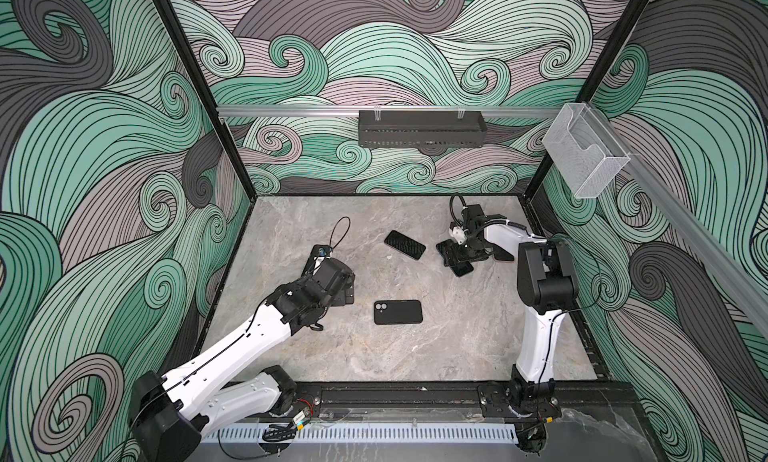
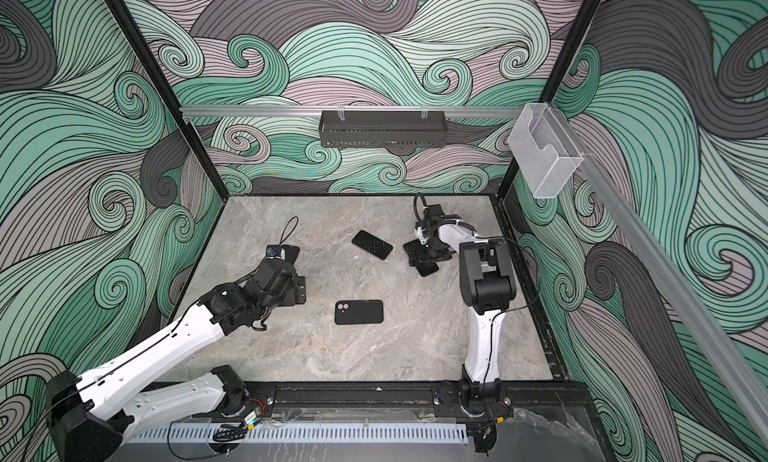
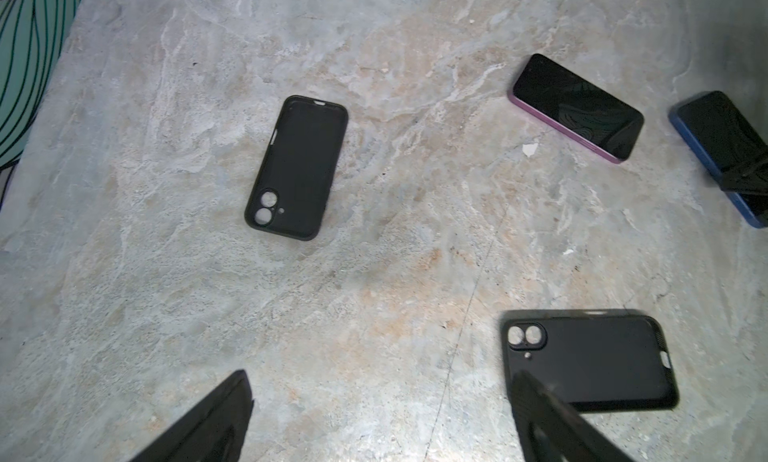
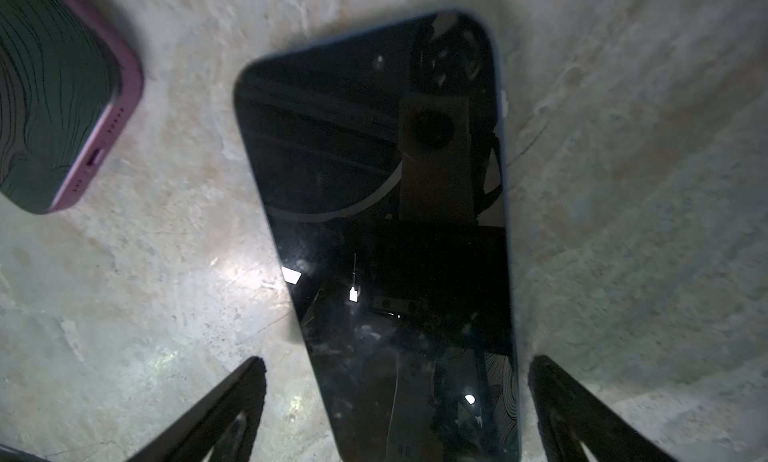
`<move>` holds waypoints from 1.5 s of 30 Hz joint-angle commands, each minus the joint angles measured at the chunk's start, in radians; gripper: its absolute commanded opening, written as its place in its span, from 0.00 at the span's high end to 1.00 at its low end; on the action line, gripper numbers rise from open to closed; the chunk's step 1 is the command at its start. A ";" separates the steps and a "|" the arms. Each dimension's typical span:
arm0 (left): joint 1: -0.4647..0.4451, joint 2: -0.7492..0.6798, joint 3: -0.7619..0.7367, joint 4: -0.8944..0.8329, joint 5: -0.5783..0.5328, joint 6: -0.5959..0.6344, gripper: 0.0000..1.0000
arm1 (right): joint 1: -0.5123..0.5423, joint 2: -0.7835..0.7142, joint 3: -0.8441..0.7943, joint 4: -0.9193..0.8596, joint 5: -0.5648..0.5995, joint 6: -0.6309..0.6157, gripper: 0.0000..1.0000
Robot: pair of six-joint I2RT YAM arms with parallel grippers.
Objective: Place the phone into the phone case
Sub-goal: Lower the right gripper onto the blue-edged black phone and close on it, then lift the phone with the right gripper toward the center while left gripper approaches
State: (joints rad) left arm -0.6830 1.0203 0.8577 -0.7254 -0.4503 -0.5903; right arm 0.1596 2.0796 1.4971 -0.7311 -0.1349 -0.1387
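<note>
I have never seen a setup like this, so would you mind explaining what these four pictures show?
The left arm and right arm are robots fixed at a marble-look table, each ending in a two-fingered gripper. Two pictures look down from two overhead cameras set side by side, so they are nearly alike; the other two come from cameras on the wrists. On the table lie a purple-edged phone and a blue-edged phone, both screen up, plus a black case and a second black case, both empty. The left gripper is open and holds nothing. The right gripper is open too, a finger on each side of the blue-edged phone, not gripping it.
</note>
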 commanded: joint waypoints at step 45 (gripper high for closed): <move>0.132 -0.051 -0.035 0.018 0.166 0.050 0.01 | 0.070 0.075 0.103 -0.087 0.145 -0.027 0.56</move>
State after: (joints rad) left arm -0.5629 0.9539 0.8085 -0.7322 -0.3416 -0.5636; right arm 0.2279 2.1773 1.6428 -0.8196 0.0250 -0.1596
